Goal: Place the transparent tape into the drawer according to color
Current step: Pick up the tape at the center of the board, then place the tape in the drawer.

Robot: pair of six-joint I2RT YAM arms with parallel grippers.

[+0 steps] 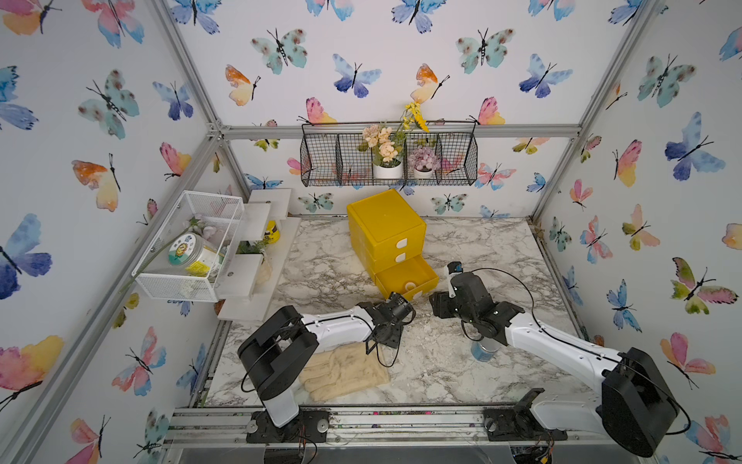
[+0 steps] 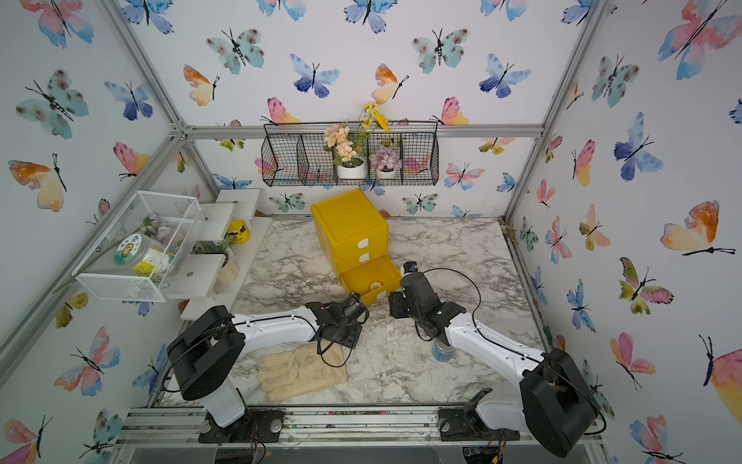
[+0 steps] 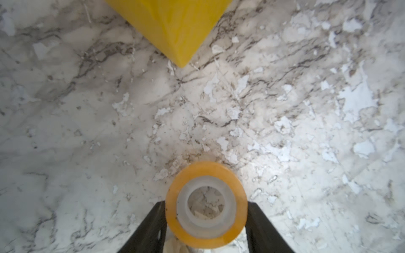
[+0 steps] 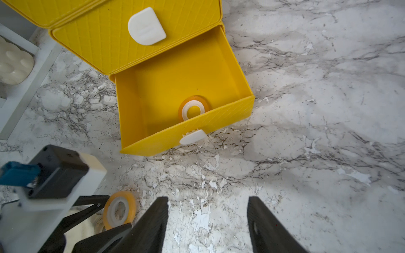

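An orange see-through tape ring with a white core (image 3: 206, 167) is clamped across its width by the left hand (image 3: 206, 204). A black finger is pressed against each side of the ring. Whether the ring is clear of the marble-patterned counter (image 3: 87, 131) cannot be told.

No long axis is offered by a ring. Its hole is turned toward the left wrist camera, so the hole's axis is judged to run roughly along the fingers, with the flat faces crosswise to them. In the right wrist view the same ring (image 4: 131, 203) is seen tilted rather than lying flat.

The open bottom drawer (image 4: 219, 118) of the yellow plastic three-drawer cabinet (image 1: 381, 217) lies just beyond the left hand, farther from the robot. Only its near corner is seen ahead of the fingertips in the left wrist view. A second orange tape ring (image 4: 194, 98) lies flat inside, against the front wall, so this drawer is judged to be the one for orange.

The right hand (image 4: 207, 199) is held with its fingers apart and nothing between them, above bare counter near the drawer front. The tape is with the left hand, so the carry over the front wall is judged to fall to it.
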